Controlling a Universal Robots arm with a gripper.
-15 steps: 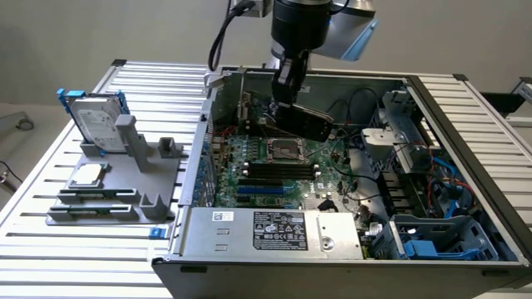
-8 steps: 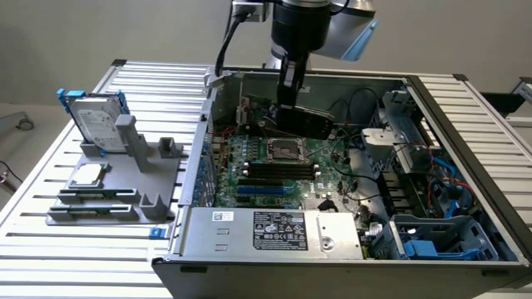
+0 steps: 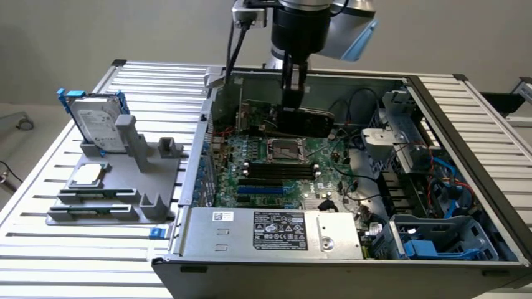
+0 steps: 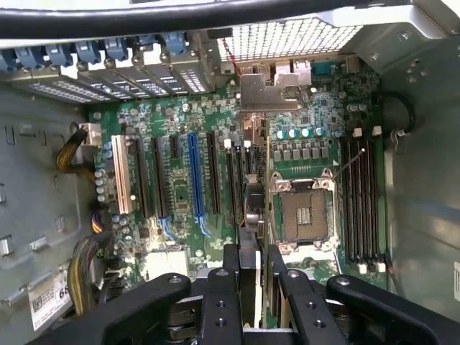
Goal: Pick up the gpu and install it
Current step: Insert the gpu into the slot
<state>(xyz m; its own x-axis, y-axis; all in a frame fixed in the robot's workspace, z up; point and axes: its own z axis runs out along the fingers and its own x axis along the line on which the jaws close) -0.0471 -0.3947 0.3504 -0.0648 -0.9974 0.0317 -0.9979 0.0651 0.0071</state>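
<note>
Pincer: my pincer [image 4: 253, 253] is clenched on the gpu [image 4: 256, 205], one finger on each face of the card.
Gpu: it hangs edge-down straight below the grip, inside the computer case [image 3: 332, 277], low over the motherboard [image 4: 180, 208].
Long axis: it runs away from the pincer, parallel with the slots, with the silver bracket [image 4: 269, 92] leading toward the rear openings.
Line-up: the card sits between the blue slot [image 4: 192, 176] and the processor socket [image 4: 305, 215]; I cannot tell whether its edge touches a slot.
</note>
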